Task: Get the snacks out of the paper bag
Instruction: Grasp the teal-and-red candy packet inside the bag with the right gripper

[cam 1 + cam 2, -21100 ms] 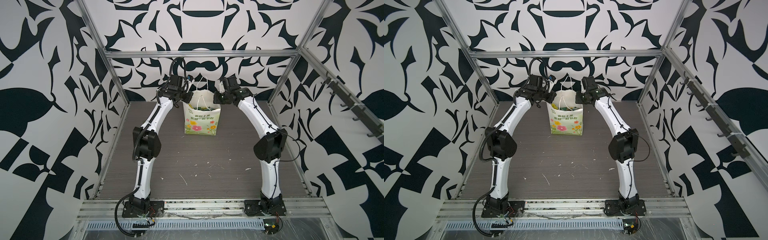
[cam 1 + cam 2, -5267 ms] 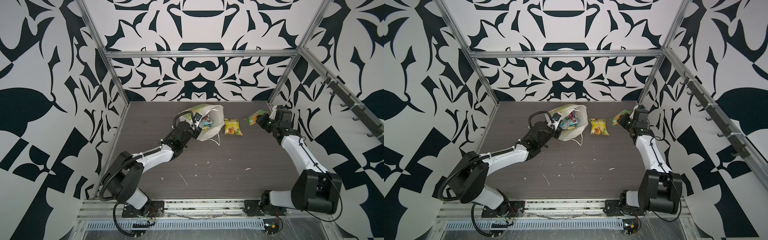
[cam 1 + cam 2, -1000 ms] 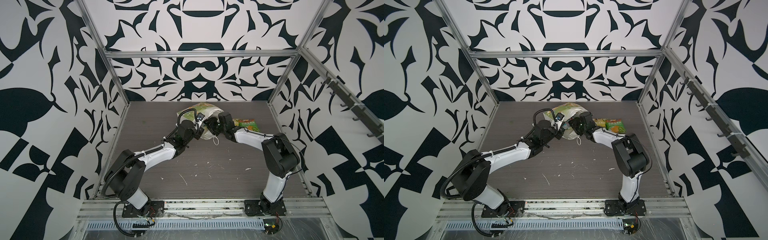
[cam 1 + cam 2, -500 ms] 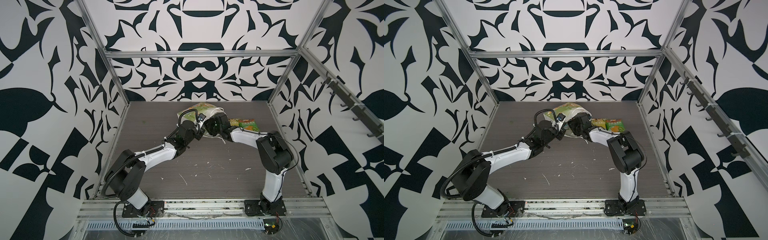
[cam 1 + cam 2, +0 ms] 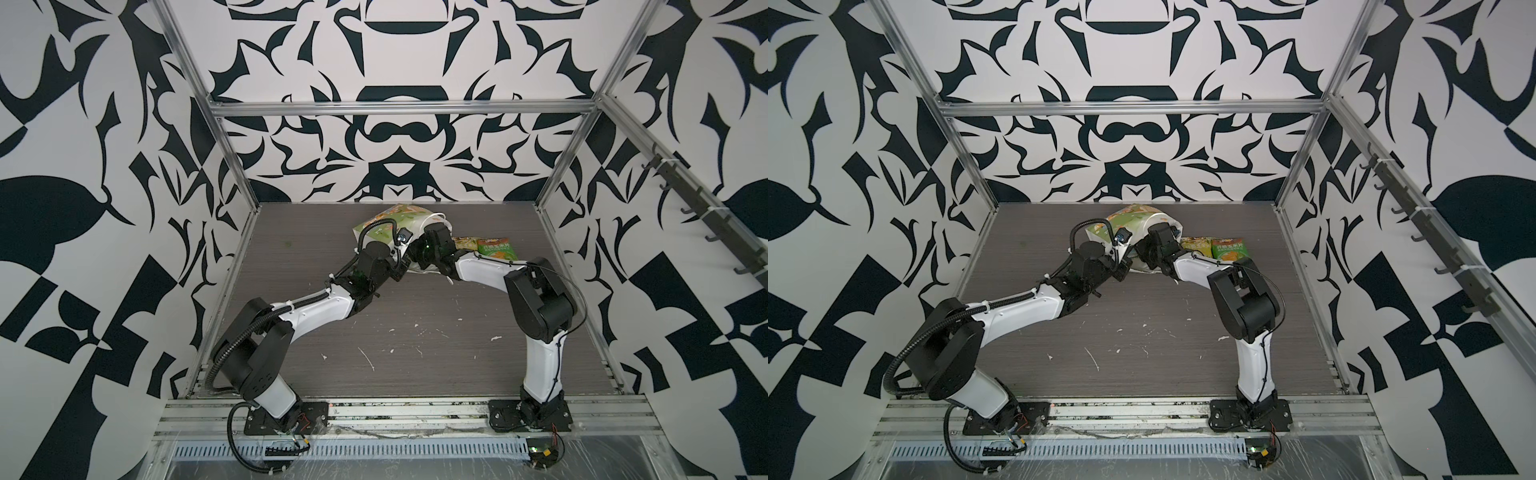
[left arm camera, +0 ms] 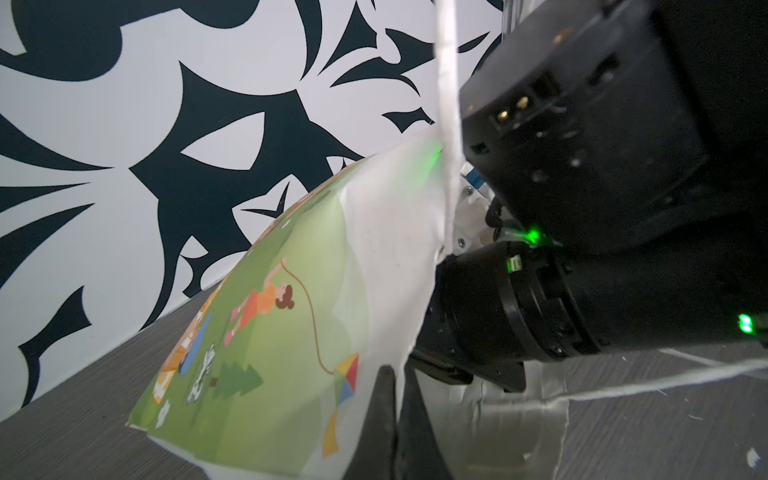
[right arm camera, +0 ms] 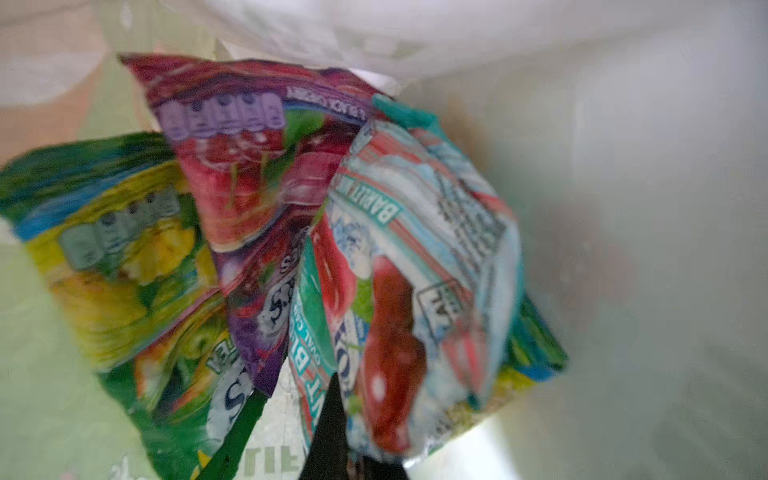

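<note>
The paper bag (image 5: 390, 217) lies on its side at the back middle of the table, its mouth facing the front right. My left gripper (image 6: 397, 374) is shut on the white rim of the bag's mouth. My right gripper (image 7: 349, 399) is inside the bag, shut on the lower edge of a teal and red snack packet (image 7: 415, 249). A purple-red packet (image 7: 249, 166) and a yellow-green packet (image 7: 116, 249) lie beside it in the bag. In both top views the right wrist (image 5: 432, 245) fills the bag's mouth and hides the fingers. Two snacks lie outside on the table, one yellow (image 5: 465, 243) and one green (image 5: 496, 250).
A white cord handle (image 6: 446, 83) hangs across the left wrist view, and another cord trails on the table (image 6: 665, 376). The patterned back wall (image 5: 395, 166) stands close behind the bag. Small white scraps (image 5: 368, 357) dot the dark table in front.
The right gripper has pushed deeper into the bag's mouth and shut on the teal packet. The left gripper has kept its hold on the bag's rim.
</note>
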